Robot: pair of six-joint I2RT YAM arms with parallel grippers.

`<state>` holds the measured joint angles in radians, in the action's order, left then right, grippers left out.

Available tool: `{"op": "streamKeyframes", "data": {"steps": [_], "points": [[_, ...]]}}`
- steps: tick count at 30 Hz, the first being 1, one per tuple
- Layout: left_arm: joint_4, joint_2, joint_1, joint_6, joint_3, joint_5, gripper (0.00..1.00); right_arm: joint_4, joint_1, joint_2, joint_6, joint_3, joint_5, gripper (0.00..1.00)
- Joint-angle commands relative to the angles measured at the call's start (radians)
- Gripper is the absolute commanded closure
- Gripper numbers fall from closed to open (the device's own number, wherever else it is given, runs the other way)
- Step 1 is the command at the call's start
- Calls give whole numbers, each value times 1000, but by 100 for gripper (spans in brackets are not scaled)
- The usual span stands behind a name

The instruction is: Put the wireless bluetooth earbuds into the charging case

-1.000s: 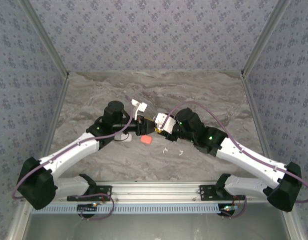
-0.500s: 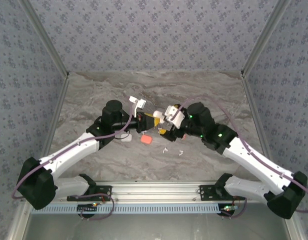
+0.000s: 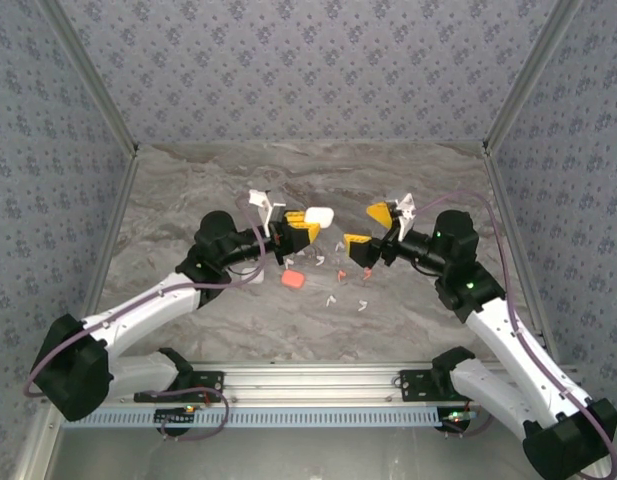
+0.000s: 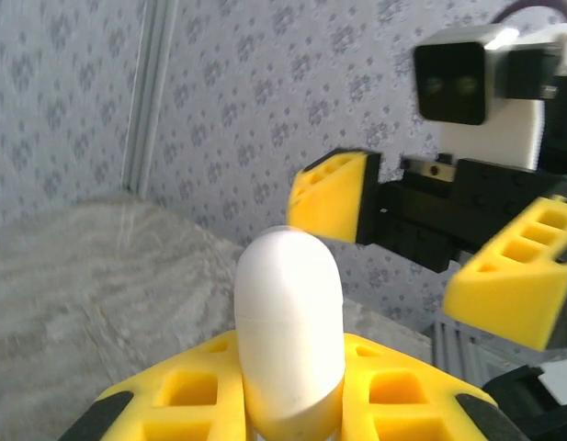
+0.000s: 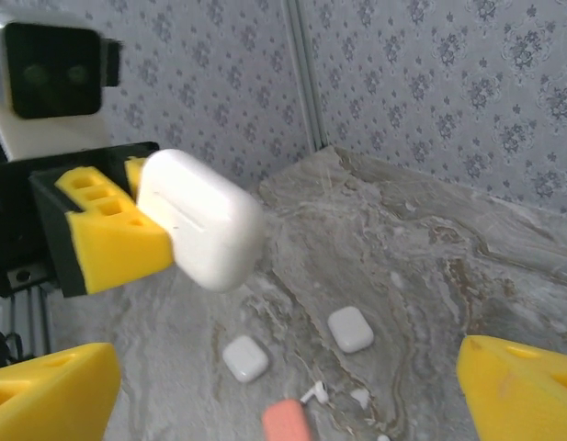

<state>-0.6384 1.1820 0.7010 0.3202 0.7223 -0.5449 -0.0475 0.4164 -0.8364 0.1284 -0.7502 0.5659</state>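
The left tool (image 3: 304, 230) is clamped on a white charging case (image 3: 319, 216), pinching its lower end so that the rounded top sticks out past the yellow fingers (image 4: 393, 390). The case hangs in the air above the tabletop (image 3: 188, 190), and the seam of its lid looks closed. Directly facing it, the right tool (image 3: 369, 227) has its jaws wide apart and holds nothing; the case sits just ahead of that gap, not inside it.

The white earbuds (image 3: 331, 298) lie loose on the tabletop, below and nearer than both tools. Two small coral earbuds (image 3: 341, 273) lie almost under the right tool. A coral case (image 3: 293, 281) rests below the left tool, and spare white cases (image 5: 244, 358) sit on the tabletop beneath the held one.

The main risk, as I judge it, is the grip. The shell is smooth and rounded and is held by one end only, so a push or pry on the lid from the right tool could twist it or squeeze it out of the fingers. A drop would land among the earbuds and scatter them. The tools are also close together, so a misjudged approach could knock their fingers against each other. The earbuds are tiny and lie flat, so a slightly off pinch could flick one away. A coral earbud could also end up in the white case.
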Motion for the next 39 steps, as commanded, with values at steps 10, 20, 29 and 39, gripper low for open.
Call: {"op": "streamKeyframes", "data": {"steps": [10, 20, 29, 39], "points": [[-75, -25, 31, -245, 23, -57, 100, -137, 68, -87, 36, -67, -27, 4], [-37, -12, 34, -267, 43, -83, 100, -113, 70, -123, 7, -114, -52, 5], [-31, -1, 34, -273, 55, -102, 100, -78, 46, -163, -13, -168, -60, 6], [-14, 0, 35, -282, 56, -79, 100, -39, 9, -162, 11, -211, -29, 6]]}}
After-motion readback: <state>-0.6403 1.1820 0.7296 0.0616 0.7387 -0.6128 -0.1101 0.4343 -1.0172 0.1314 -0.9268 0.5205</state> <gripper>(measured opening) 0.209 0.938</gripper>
